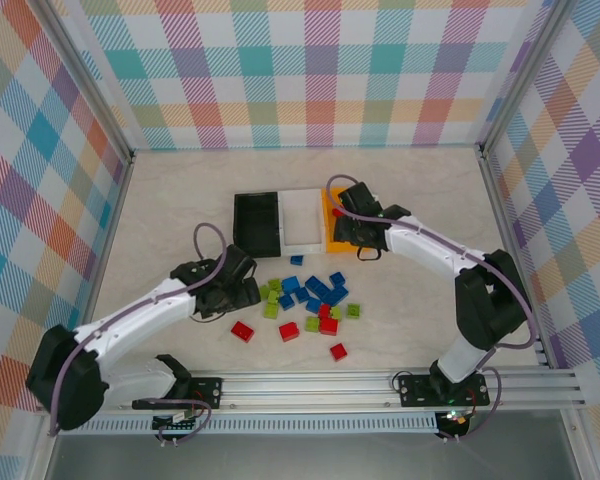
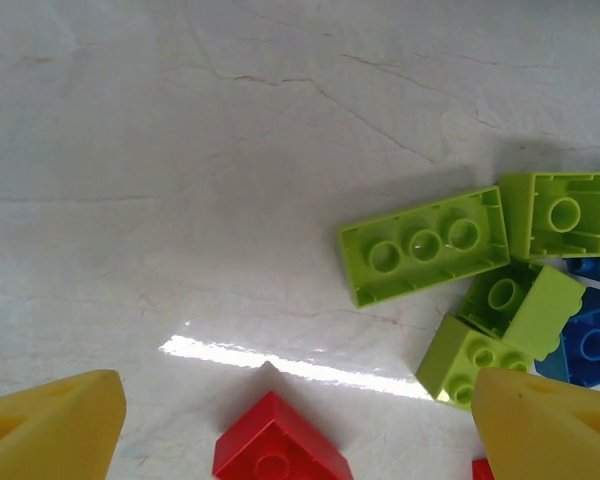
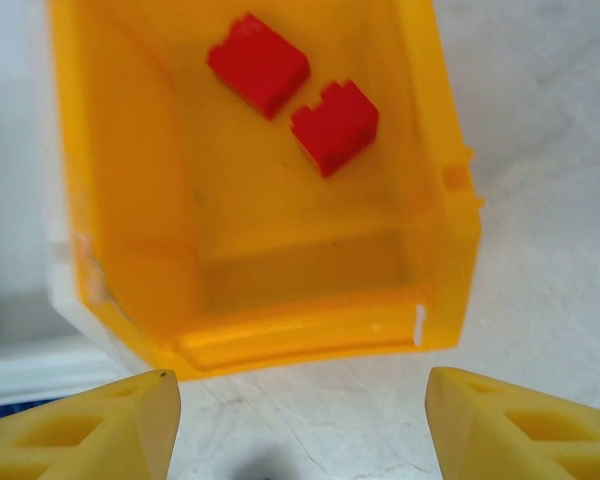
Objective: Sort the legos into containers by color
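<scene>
Three small open-topped rectangular plastic bins stand in a row at mid-table, side walls touching: black bin (image 1: 257, 222) left, white bin (image 1: 302, 218) middle, orange-yellow bin (image 3: 260, 330) right. The pale marbled tabletop (image 1: 180, 200) carries the loose small studded plastic bricks in a cluster (image 1: 315, 295) just in front of the bins, with blue, lime green and red mixed. One blue brick (image 1: 296, 260) lies apart from the cluster, near the front wall of the white bin. Four red bricks sit along the near side of the cluster, the leftmost (image 1: 242, 331) a little away from the rest. The right gripper (image 3: 300, 378) hangs over the near end of the orange-yellow bin; its yellow fingers (image 3: 90, 425) stand apart with nothing between them. Inside that bin, toward the far end, lie two red bricks (image 3: 258, 63), close together, tilted relative to the walls. I cannot tell the contents of the black and white bins. The left gripper (image 2: 295, 390) is low over the table at the left edge of the cluster, jaws apart, gripping nothing. In the left wrist view a red brick (image 2: 280, 445) lies on the table between the two fingers, clear of both. Beyond it lies a long lime green brick (image 2: 425, 243), hollow side facing the camera, with three more lime bricks just beside it on the right, touching or nearly so, and blue bricks (image 2: 590, 340) at the view's right edge.
</scene>
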